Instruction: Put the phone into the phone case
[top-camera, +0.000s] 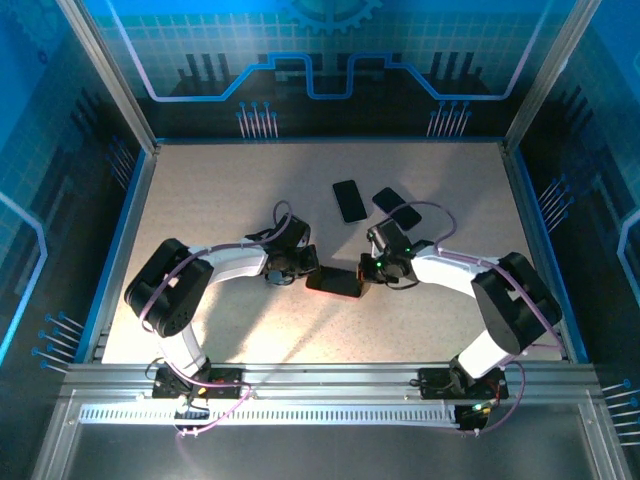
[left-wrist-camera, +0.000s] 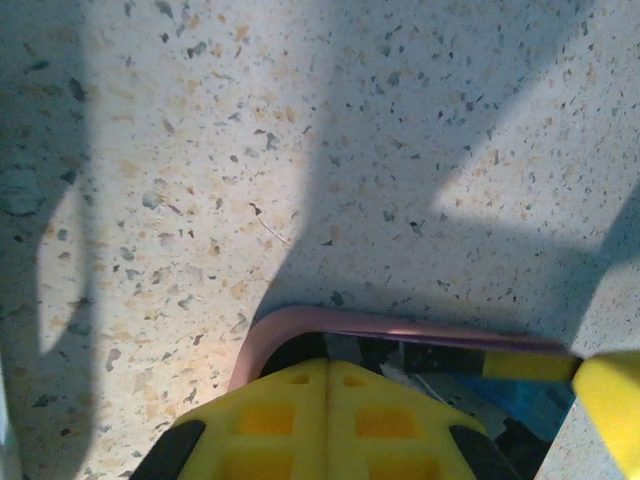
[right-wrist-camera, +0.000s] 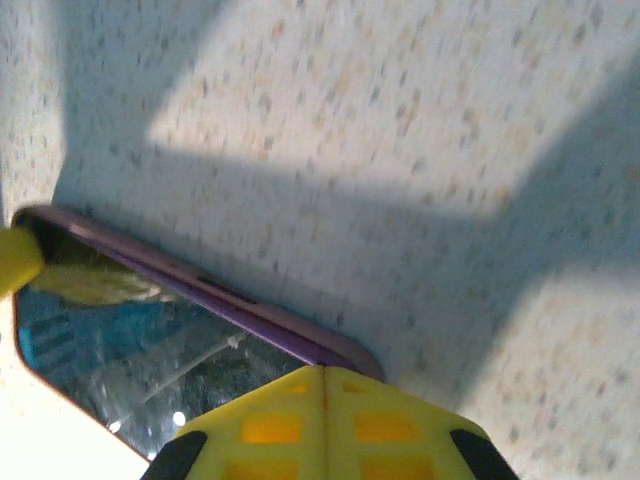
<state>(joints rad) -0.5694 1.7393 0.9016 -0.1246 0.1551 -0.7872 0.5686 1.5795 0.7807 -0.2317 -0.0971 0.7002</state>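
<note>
The phone lies flat at the table's middle, its dark glossy screen up, inside the pink phone case whose rim runs round it. My left gripper is shut, its joined yellow tips resting on the phone's left end. At the opposite end my right gripper is also shut, tips down on the screen just inside the case rim. Nothing sits between either pair of fingers.
Two more dark phones lie on the speckled table just behind the right gripper. Blue walls and metal posts enclose the table on three sides.
</note>
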